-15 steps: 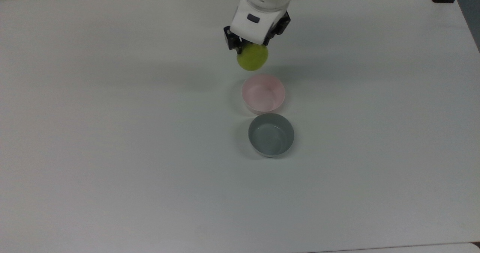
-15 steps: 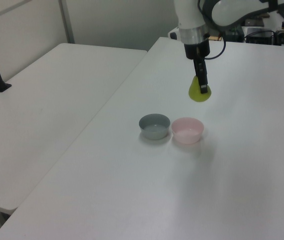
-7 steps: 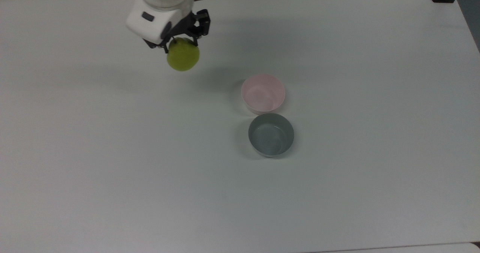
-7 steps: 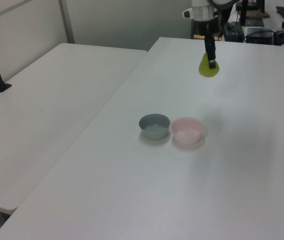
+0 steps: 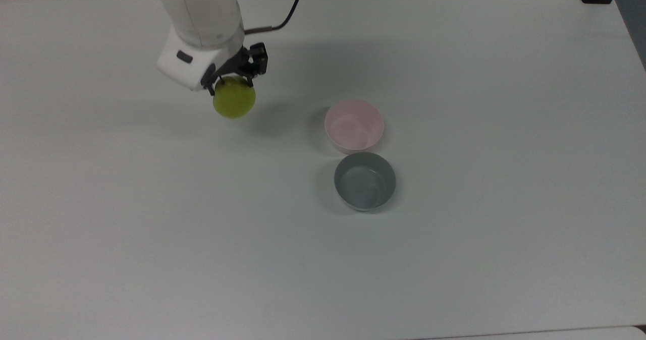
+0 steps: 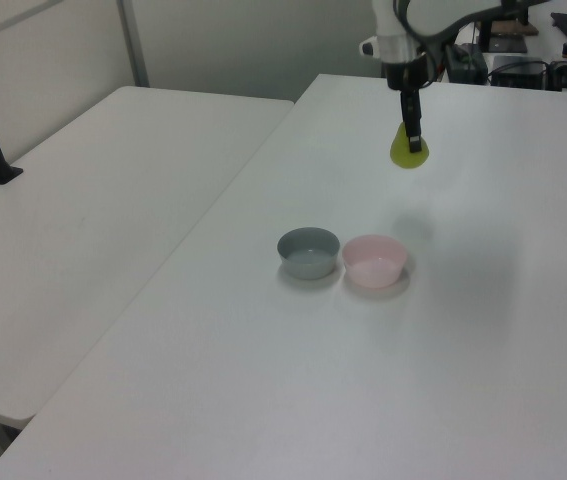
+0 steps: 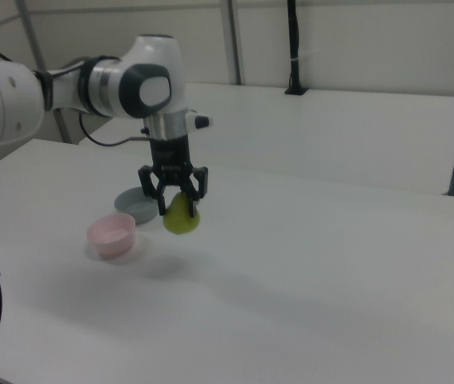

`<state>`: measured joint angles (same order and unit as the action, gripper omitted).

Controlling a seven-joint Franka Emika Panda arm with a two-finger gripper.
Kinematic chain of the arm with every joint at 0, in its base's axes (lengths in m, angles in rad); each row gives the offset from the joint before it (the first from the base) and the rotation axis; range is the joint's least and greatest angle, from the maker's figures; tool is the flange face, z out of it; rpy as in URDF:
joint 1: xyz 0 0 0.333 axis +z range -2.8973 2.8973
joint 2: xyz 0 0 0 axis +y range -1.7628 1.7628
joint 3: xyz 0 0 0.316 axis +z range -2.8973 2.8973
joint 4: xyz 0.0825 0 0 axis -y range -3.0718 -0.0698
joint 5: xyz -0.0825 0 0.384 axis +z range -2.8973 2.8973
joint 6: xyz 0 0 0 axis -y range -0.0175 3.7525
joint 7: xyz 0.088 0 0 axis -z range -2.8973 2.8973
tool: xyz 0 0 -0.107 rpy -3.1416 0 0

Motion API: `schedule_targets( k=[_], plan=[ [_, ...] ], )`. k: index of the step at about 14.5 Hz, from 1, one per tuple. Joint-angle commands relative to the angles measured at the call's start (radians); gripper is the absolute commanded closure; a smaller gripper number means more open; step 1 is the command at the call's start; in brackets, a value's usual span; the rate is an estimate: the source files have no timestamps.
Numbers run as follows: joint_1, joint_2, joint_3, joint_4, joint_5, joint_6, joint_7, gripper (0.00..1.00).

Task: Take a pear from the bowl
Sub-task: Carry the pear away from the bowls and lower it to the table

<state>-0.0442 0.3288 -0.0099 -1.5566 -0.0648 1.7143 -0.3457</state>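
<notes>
My gripper [image 5: 230,80] [image 6: 411,133] [image 7: 180,200] is shut on the yellow-green pear [image 5: 233,98] [image 6: 407,155] [image 7: 182,218], holding it by its narrow top so it hangs in the air above the table. The pale pink bowl [image 5: 354,125] [image 6: 373,260] [image 7: 112,234] stands empty near the table's middle. In the top view the pear hangs well to the left of the bowl and a little higher in the picture.
A grey bowl [image 5: 364,180] [image 6: 308,251] [image 7: 136,202] stands right beside the pink one, touching or nearly so. The white table [image 5: 151,229] is bare around both bowls. A second white table [image 6: 83,230] adjoins on the left view's left.
The gripper has carried the pear from just above the pink bowl far to the top view's left, then slightly down in that picture. Both bowls stayed put.
</notes>
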Motion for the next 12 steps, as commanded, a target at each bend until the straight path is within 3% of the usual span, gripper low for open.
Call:
schedule_targets(
  k=[1,4,7,8,10,12],
  plan=[
    [0.01,0.055,-0.005,-0.008,-0.032,0.068,0.002,0.69],
    [0.017,0.128,-0.005,-0.008,-0.076,0.125,0.049,0.68],
    [0.023,0.141,-0.004,-0.008,-0.082,0.134,0.06,0.63],
    [0.023,0.148,-0.005,-0.008,-0.082,0.148,0.062,0.52],
    [0.021,0.156,-0.004,-0.01,-0.082,0.154,0.085,0.11],
    [0.021,0.153,-0.005,-0.01,-0.082,0.154,0.097,0.0]
  ],
)
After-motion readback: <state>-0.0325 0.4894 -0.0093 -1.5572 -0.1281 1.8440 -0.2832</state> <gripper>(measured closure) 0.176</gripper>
